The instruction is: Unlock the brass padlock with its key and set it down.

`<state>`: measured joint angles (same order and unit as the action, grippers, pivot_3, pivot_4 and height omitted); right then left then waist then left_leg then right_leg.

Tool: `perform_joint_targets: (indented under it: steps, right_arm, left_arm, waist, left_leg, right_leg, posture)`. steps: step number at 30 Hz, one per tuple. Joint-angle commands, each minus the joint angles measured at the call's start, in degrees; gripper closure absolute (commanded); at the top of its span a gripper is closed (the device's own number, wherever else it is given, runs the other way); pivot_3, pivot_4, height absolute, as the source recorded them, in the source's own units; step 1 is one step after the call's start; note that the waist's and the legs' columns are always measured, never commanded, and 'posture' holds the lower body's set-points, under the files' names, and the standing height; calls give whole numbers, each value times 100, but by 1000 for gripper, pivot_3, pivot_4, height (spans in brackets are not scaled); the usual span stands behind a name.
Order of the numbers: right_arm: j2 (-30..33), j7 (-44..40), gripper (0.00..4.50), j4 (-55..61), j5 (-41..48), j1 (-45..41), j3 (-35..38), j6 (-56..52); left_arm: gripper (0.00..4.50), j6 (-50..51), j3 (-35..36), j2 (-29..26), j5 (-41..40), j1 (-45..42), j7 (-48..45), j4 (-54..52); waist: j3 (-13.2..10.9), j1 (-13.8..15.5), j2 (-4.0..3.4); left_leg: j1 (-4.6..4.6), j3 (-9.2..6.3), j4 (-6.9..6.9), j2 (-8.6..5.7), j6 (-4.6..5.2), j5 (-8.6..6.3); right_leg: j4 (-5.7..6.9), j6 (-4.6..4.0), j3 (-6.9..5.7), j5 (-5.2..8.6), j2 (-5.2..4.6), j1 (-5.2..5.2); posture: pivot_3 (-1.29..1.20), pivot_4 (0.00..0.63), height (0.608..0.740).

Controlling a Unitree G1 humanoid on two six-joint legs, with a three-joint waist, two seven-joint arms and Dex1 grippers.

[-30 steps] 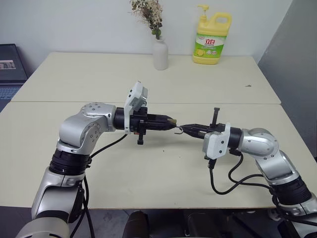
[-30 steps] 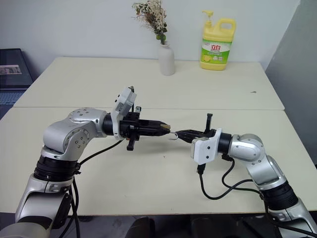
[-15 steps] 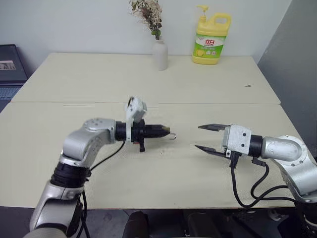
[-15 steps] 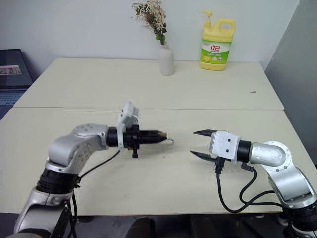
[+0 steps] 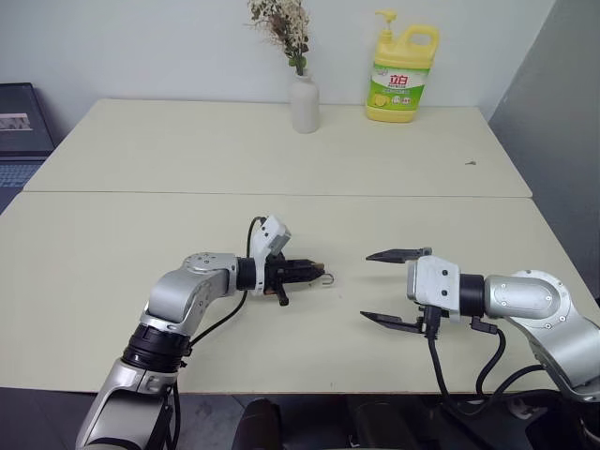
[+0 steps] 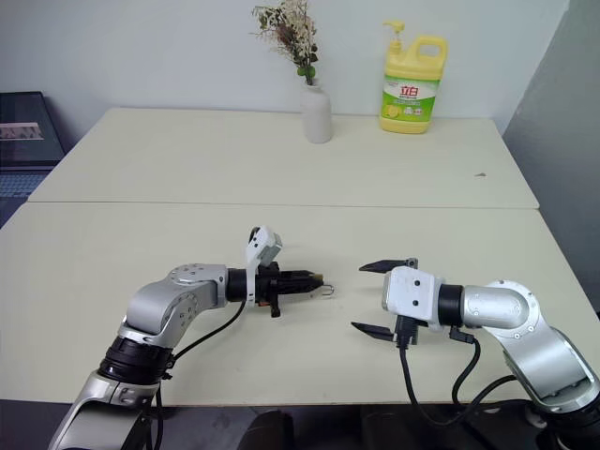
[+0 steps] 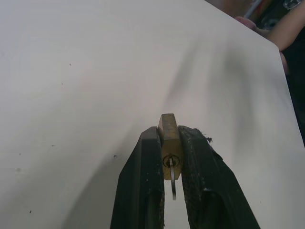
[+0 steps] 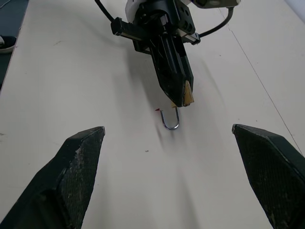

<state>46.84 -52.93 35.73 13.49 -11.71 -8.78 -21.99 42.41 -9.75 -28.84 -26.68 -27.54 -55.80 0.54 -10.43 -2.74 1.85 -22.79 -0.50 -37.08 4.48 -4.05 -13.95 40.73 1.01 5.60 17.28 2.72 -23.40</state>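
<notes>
Cream-coloured tabletop [image 5: 141, 234] made of two tables pushed together, with the seam running across between them. Left gripper [image 5: 309, 272], low over the near table, has its two black fingers [image 7: 143, 191] pinched narrowly on the small golden-brass rectangular padlock [image 7: 169, 143]; the thin silver U-shaped shackle [image 8: 170, 119] projects past the fingertips toward the right gripper [image 5: 394, 286], and the thin silvery key [image 7: 172, 183] sits in the keyhole between the fingers. The right gripper's fingers are spread wide and hold nothing, well apart from the padlock, with bare table between them. At the far edge stand a white ceramic vase of dried sprigs [image 5: 303, 98] and a yellow plastic pump bottle [image 5: 402, 70], whose green-and-red label carries characters too small to read. A dark laptop [image 5: 21, 131] lies off the far-left edge.
</notes>
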Motion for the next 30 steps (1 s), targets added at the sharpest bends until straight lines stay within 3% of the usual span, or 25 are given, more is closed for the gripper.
perform_joint_targets:
  steps: [1,8,12,18,28,30]
  right_arm:
    - [55,-48,0,156,-51,-64,-21,43]
    - [89,-126,0,166,-56,-52,-58,-12]
    - [176,-192,0,173,-57,16,-85,-67]
    - [240,-149,0,203,-33,178,16,-140]
    - [-12,140,0,79,121,489,322,-163]
    - [-43,138,0,-14,118,526,325,-126]
  left_arm:
    - [3033,-173,-25,35,122,-73,-43,188]
    - [838,-580,201,-37,239,-238,-156,466]
    - [838,-704,545,-119,59,-327,-186,142]
    - [838,-927,1093,-729,-66,-102,-338,-584]
    - [838,-2478,1353,-2224,866,1429,-756,-1143]
    - [838,-2588,1473,-2266,827,1708,-735,-1216]
  waist:
    - [0,0,0]
    - [0,1,0]
    - [0,-1,0]
    - [0,-16,0]
    - [0,-40,0]
    - [0,-39,0]
  left_leg:
    - [0,-1,0,0,0,0]
    - [-1,-1,0,0,0,0]
    - [-1,-1,0,0,0,0]
    - [0,-2,3,1,0,0]
    - [1,3,5,4,-1,0]
    - [1,5,6,7,-1,0]
  right_leg:
    - [0,0,-1,0,0,0]
    - [-1,0,-1,0,0,0]
    - [-1,0,-1,0,0,0]
    - [-3,-1,-1,1,0,0]
    - [-8,-1,0,2,-2,-2]
    - [-11,-2,0,2,-3,-3]
  posture:
    - [0,150,740]
    - [0,150,740]
    - [0,150,740]
    - [0,150,740]
    - [0,150,740]
    - [0,150,740]
